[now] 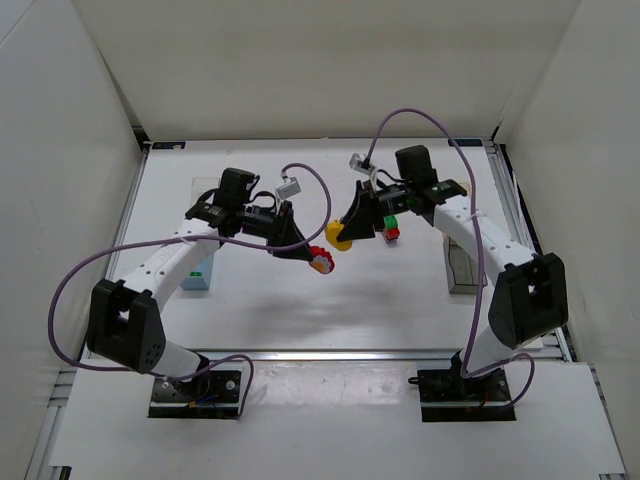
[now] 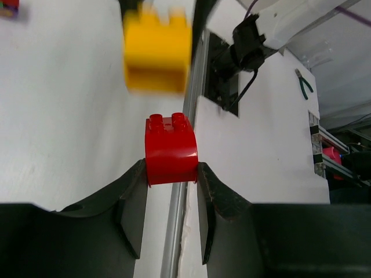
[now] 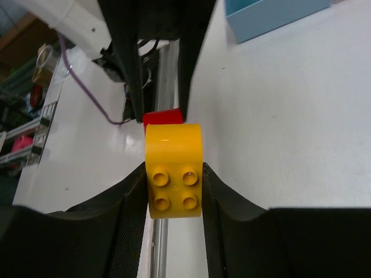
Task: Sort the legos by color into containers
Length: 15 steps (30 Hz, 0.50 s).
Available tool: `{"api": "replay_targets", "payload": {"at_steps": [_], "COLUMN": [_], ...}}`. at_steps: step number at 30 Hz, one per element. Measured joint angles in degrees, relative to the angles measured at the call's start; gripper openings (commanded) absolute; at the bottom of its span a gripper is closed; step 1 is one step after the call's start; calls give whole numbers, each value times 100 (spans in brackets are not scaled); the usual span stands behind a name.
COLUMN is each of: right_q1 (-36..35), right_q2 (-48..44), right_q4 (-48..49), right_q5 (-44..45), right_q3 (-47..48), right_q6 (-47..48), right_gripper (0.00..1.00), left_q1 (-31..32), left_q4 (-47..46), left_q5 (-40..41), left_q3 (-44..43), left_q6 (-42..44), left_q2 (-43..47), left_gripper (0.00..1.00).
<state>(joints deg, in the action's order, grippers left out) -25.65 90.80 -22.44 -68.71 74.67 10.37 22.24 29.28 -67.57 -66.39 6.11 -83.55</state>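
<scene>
Green pliers [image 2: 304, 84], white table [image 1: 400, 300]

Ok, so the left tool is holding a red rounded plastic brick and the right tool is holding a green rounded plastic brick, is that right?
Not quite. The right tool holds a yellow rounded plastic brick, not a green one; the right wrist view shows this plainly. The left tool does hold the red rounded plastic brick.

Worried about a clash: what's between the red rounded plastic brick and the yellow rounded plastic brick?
Nothing. The left wrist view shows an open gap between the red rounded plastic brick and the yellow rounded plastic brick, with white table behind.
</scene>
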Motion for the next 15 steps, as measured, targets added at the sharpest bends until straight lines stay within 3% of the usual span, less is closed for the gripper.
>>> {"api": "replay_targets", "payload": {"at_steps": [10,15], "right_q1": [1185,1351], "right_q2": [184,184], "right_q4": [439,251], "right_q5": [299,413], "right_q3": [483,516], "right_q6": [-511,-385], "right_gripper": [0,0], "left_q1": [-83,-748], "left_q4": [584,675], "left_q5": [817,2186], "left_q3": [901,479], "left_q6": [203,-116], "left_q2": [586,675], "left_gripper": [10,10]}}
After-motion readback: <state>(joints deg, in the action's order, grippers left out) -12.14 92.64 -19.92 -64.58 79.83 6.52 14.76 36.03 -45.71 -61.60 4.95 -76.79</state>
